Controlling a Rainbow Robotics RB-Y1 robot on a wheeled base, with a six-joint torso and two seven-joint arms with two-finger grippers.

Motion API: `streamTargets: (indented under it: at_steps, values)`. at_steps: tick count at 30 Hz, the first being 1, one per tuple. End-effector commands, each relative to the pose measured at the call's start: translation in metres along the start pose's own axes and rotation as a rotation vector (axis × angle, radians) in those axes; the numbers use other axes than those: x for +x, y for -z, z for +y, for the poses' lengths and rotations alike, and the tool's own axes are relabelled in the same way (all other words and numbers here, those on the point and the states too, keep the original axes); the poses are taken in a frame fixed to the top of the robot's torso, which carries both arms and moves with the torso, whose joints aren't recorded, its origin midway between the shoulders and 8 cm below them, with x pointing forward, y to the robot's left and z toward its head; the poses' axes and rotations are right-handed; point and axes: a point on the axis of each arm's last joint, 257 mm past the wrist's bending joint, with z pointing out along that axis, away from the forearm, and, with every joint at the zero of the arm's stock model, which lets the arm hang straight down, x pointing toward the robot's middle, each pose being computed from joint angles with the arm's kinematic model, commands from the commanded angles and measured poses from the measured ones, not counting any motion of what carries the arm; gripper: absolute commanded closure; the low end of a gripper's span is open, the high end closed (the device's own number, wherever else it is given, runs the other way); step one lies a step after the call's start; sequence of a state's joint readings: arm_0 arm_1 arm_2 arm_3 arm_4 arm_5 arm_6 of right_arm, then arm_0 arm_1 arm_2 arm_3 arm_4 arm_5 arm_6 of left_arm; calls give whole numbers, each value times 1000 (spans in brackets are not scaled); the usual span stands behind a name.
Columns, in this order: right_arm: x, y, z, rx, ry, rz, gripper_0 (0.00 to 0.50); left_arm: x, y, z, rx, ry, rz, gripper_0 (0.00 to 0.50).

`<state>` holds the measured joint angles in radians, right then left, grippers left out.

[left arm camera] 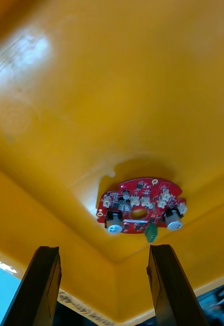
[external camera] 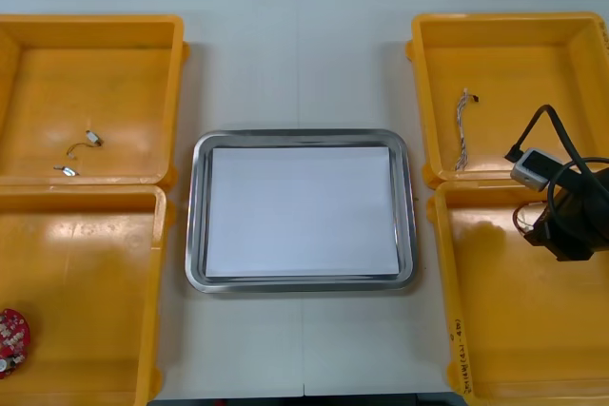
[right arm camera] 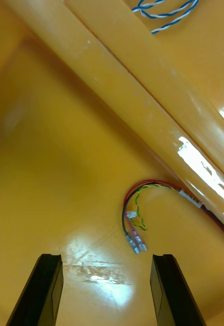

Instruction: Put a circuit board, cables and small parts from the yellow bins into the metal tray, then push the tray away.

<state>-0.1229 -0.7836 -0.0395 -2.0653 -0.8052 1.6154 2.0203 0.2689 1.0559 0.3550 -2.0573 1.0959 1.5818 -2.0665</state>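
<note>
My right gripper (right arm camera: 106, 261) hangs open inside the near right yellow bin (external camera: 504, 330), just short of a red and yellow cable (right arm camera: 142, 214) lying on the bin floor by the wall. In the front view the right arm (external camera: 571, 221) covers that spot. A twisted blue and white cable (external camera: 463, 130) lies in the far right bin (external camera: 504, 45). My left gripper (left arm camera: 104, 249) is open in the near left bin (external camera: 86, 282), with a round red circuit board (left arm camera: 141, 205) a short way beyond its fingertips, in the bin's corner. The metal tray (external camera: 195, 225), white inside, holds nothing.
Small metal parts (external camera: 92, 138) lie in the far left bin (external camera: 86, 54). The ridge between the two right bins (right arm camera: 142, 102) runs close behind the red and yellow cable. Bare table lies beyond the tray's far rim.
</note>
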Motion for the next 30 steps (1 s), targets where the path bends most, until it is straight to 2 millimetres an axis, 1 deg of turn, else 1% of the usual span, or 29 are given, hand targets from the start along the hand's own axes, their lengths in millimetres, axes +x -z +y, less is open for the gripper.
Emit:
streamTargets:
  at_steps: [1, 8, 11, 17, 19, 24, 27, 30]
  values:
    - [15, 5, -22, 35, 80, 13, 0, 12, 2, 13, -26, -168, 9, 0]
    - [19, 1, -29, 42, 108, 2, 0, 19, -10, 18, -20, -324, 5, 0]
    - [25, 1, -32, 49, 114, 8, 0, 25, -15, 21, -15, -367, 13, 0]
    - [34, -2, -33, 58, 112, 7, 0, 28, -29, 21, -7, -452, 2, 0]
    - [35, -2, -35, 67, 115, 8, 0, 30, -31, 21, -9, -466, 5, 0]
    - [40, -7, -35, 79, 117, 13, 0, 36, -40, 14, 1, -490, 9, 0]
    - [39, -10, -34, 88, 129, 14, 0, 38, -44, 10, 7, -492, 4, 0]
    - [40, -16, -33, 103, 143, 22, 0, 40, -53, 2, 10, -475, -14, 0]
